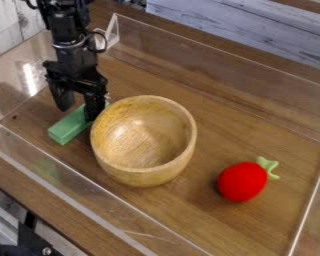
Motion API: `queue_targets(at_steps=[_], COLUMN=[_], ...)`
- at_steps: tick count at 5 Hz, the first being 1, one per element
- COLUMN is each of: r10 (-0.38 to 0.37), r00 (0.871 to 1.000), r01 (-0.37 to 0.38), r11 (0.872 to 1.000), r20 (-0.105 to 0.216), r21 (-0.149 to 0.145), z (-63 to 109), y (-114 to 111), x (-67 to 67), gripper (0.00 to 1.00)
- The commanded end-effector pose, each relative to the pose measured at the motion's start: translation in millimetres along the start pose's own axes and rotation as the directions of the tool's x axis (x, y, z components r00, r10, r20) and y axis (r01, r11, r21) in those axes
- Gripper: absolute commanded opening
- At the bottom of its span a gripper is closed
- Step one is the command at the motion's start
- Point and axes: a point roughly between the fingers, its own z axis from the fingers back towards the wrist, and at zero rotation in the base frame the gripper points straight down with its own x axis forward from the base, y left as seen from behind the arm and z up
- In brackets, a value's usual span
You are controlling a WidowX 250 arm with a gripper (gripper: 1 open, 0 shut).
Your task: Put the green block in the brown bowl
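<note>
Green block [67, 128] half hidden under spread-open claw [75, 104], beside brown bowl [144, 140]

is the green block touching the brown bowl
Cannot tell: the only camera view shows the green block close beside the brown bowl, but the gripper hides where they would meet.

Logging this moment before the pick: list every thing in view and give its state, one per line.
gripper: open, pointing down, jaws astride the far end of the green block.
green block: flat on the table, left of the bowl, not lifted.
brown bowl: upright, empty.
red strawberry toy: lying on the table, right of the bowl, untouched.
</note>
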Motion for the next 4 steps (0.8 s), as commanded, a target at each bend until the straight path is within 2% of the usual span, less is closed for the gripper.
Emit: queue_targets(at_steps=[1, 4], r10=[0.011, 0.026], r00=[0.999, 0.999], r01=[-0.012, -0.026], r11=[1.000, 1.000], r20=[0.044, 0.021], r21=[0.016, -0.007], z=[5.9, 4.7], y=[12.3, 24.2], x=[11.8, 21.7], gripper=[1.00, 1.00])
